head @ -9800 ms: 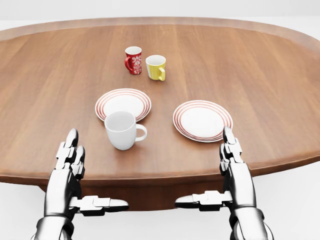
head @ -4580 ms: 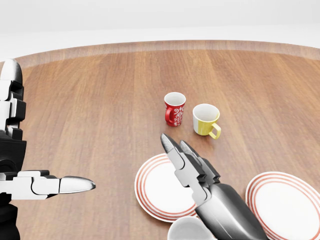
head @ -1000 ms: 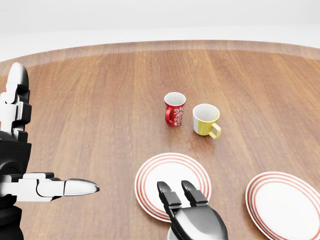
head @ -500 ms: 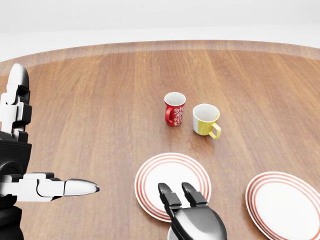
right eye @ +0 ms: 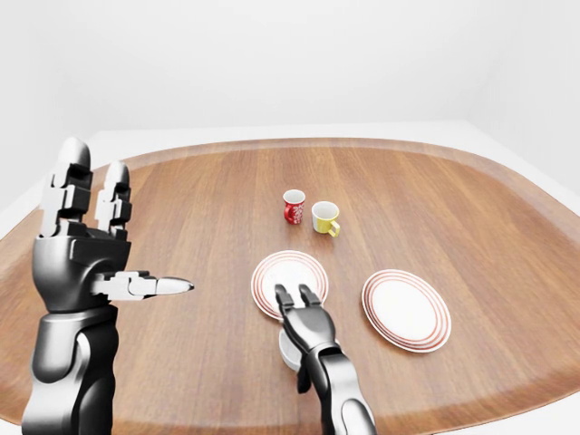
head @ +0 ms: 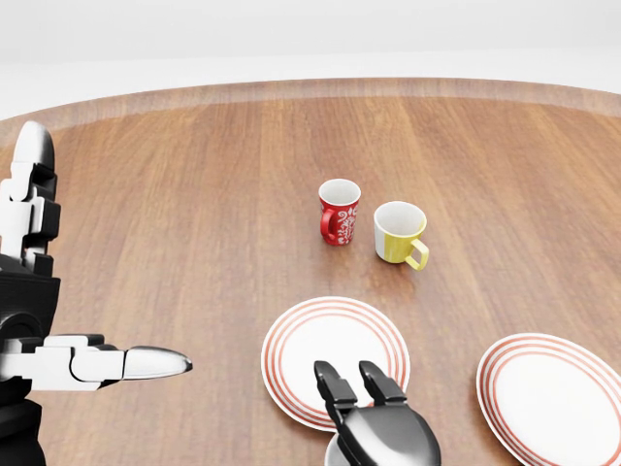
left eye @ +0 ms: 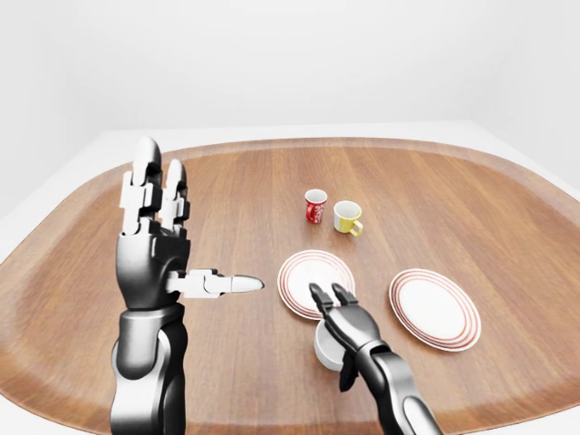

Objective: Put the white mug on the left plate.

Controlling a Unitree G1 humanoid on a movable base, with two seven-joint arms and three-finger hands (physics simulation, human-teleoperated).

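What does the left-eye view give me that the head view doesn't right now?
Only the left-eye view shows the white mug clearly, beneath the right hand, just below the left plate, plus the whole left arm and the table rim. Only the head view shows the red mug pattern and yellow mug handle close up. Both show the right plate and the raised, open left hand.
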